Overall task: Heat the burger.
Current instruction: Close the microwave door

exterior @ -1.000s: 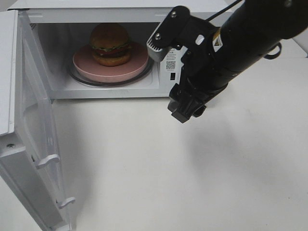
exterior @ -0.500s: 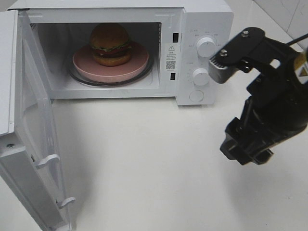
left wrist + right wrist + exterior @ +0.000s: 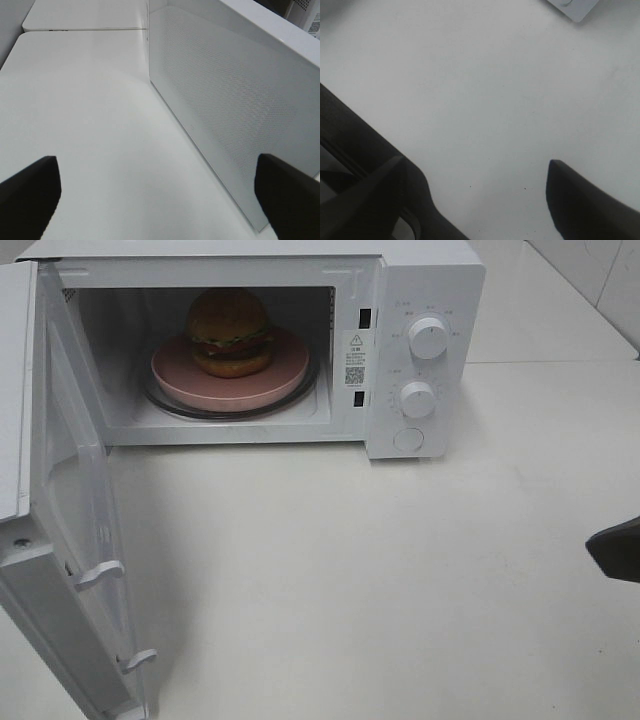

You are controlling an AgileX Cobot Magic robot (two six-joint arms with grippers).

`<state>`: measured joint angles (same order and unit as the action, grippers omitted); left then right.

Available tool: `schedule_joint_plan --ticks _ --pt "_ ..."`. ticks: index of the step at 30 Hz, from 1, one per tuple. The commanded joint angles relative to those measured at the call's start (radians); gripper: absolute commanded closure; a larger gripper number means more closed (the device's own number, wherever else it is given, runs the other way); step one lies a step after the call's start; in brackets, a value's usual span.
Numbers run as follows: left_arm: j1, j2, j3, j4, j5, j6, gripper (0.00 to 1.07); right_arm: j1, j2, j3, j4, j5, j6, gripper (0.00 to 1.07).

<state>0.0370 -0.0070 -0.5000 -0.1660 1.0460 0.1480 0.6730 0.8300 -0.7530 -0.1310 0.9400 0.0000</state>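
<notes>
- Left gripper [image 3: 157, 197]: fingers wide apart and empty, just outside the open door [image 3: 230, 100] of the microwave [image 3: 420, 300]. Only its wrist view shows this.
- Right gripper [image 3: 485, 200]: fingers spread and empty, well right of the microwave.
- Burger [image 3: 229, 332]: inside the microwave, on the plate [image 3: 285, 375].
- Recommended: push the door's outer face near its free edge, following the hinge arc.

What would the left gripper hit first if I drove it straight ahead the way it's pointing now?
Probably the bare table: the left gripper points down at it, fingers open. The open microwave door stands close beside that line, so one finger could graze it first; depth is unclear.
</notes>
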Motion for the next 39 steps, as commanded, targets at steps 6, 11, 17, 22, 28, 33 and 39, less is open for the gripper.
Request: schedule_joint_plan --ticks 6,11,17,22,28,33,39 --pt "-0.006 -0.019 0.003 -0.006 -0.008 -0.002 0.07 0.001 -0.124 0.005 -0.006 0.075 0.064 0.31" --pt "-0.006 -0.019 0.003 -0.006 -0.008 -0.002 0.07 0.000 -0.211 0.005 -0.031 0.116 0.110 0.31" --pt "-0.006 -0.019 0.003 -0.006 -0.008 -0.002 0.07 -0.077 -0.278 0.053 -0.062 0.110 0.143 0.31" --pt "-0.006 -0.019 0.003 -0.006 -0.008 -0.002 0.07 -0.250 -0.385 0.178 -0.045 0.109 0.141 0.31" --pt "-0.006 -0.019 0.003 -0.006 -0.008 -0.002 0.07 -0.383 -0.491 0.235 -0.014 0.094 0.140 0.31" --pt "-0.006 -0.019 0.003 -0.006 -0.008 -0.002 0.07 -0.458 -0.569 0.253 -0.005 0.064 0.131 0.31" --pt "-0.006 -0.019 0.003 -0.006 -0.008 -0.002 0.07 -0.559 -0.711 0.253 0.001 0.064 0.118 0.31"
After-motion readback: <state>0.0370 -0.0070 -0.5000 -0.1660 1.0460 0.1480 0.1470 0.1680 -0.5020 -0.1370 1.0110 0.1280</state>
